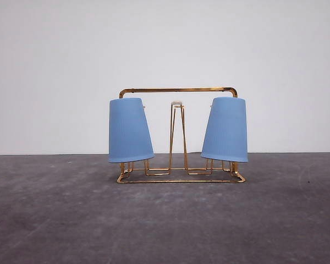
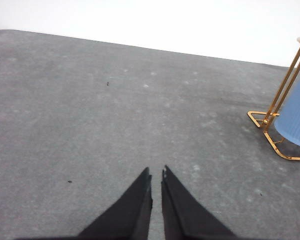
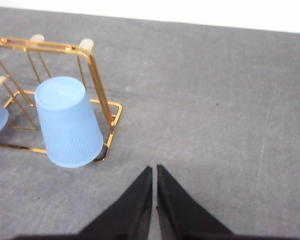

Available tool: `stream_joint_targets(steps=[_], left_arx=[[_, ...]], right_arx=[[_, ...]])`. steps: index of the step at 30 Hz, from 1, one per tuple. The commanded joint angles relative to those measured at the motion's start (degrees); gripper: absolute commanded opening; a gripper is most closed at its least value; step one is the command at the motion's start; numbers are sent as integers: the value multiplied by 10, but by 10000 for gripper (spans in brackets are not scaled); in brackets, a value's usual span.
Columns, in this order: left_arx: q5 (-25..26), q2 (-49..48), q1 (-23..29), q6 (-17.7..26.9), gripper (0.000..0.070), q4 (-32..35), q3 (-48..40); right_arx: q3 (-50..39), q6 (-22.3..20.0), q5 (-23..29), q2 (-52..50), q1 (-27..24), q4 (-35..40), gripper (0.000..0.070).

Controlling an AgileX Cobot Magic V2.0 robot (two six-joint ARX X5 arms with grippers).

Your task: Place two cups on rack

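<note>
Cups [image 1: 130,130] hang inverted on rack [image 1: 177,89] ends — done; grippers [image 2: 156,175] [image 3: 154,170], pressed together and empty, should retreat clear of rack.

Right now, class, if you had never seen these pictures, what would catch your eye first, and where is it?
Two light blue cups hang upside down on the gold wire rack at the middle of the grey table: the left cup on its left end and the right cup on its right end, tilted outward. Between them a bare white-tipped peg stands upright. Both grippers, left and right, sit shut and empty over the table.
</note>
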Motion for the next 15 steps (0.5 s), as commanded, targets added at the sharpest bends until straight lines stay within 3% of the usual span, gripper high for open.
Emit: stream_joint_targets(steps=[1, 15], left_arx=[[-1, -1, 1, -4, 17, -3, -9], [-1, -1, 1, -4, 17, -3, -9]], right_arx=[[8, 9, 0, 2, -1, 12, 12], [8, 9, 0, 2, -1, 15, 12]])
